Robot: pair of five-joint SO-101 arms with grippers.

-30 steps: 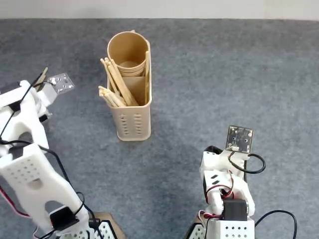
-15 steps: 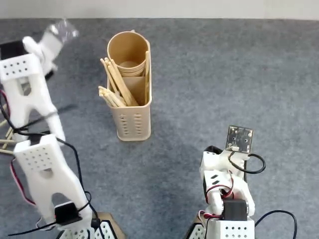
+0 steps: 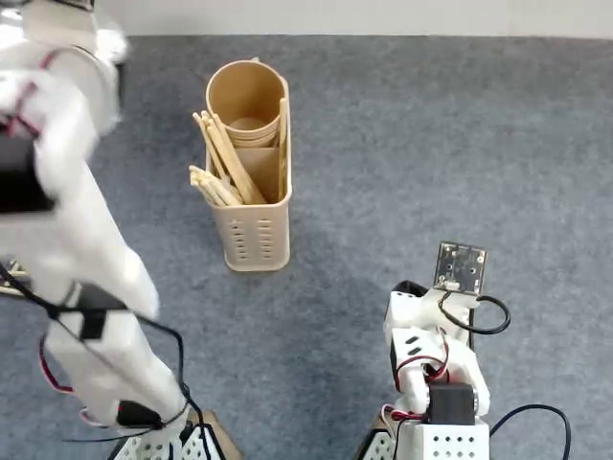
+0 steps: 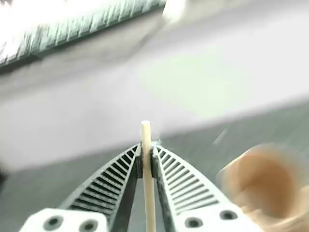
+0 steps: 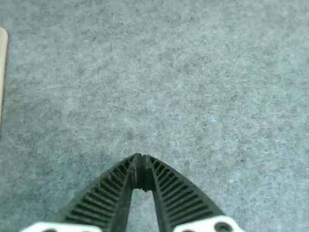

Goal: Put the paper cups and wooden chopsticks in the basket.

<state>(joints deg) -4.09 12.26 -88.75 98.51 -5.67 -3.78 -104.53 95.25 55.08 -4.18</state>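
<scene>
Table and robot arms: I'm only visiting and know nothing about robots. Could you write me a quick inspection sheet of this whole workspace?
Surface: grey carpet-like mat.
Job's things: basket upright, holding paper cups and chopsticks; another chopstick in the left hand.
Clutter: a few loose chopsticks on the mat at the far left.
Hands: left hand shut on the chopstick; right hand shut, empty, over the mat.
Cables: black loop on the right arm; red wire on the left arm.
Surroundings: pale strip beyond the mat.
</scene>
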